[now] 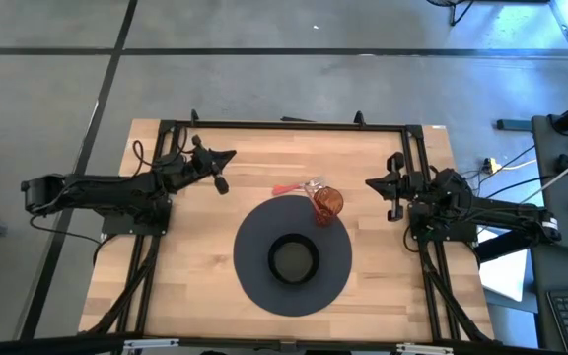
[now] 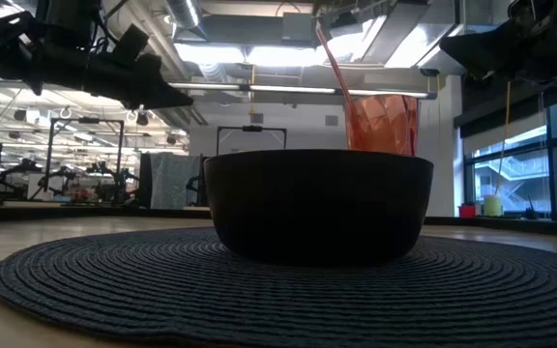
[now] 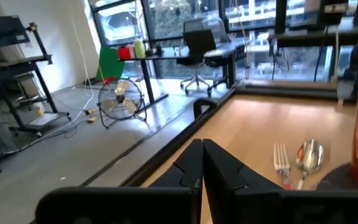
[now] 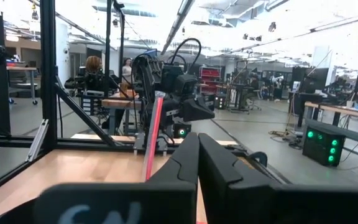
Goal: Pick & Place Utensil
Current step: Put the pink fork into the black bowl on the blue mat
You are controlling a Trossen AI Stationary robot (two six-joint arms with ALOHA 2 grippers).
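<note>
You are working in a robotics lab: other arm rigs (image 4: 173, 87) on black frames, office chairs (image 3: 207, 46), a floor fan (image 3: 122, 102), exposed ceiling ducts (image 2: 259, 19) and a framed wooden worktop (image 1: 195, 266).

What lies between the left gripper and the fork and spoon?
Bare wood: in the high view, nothing sits between the left gripper and the fork and spoon.
</note>
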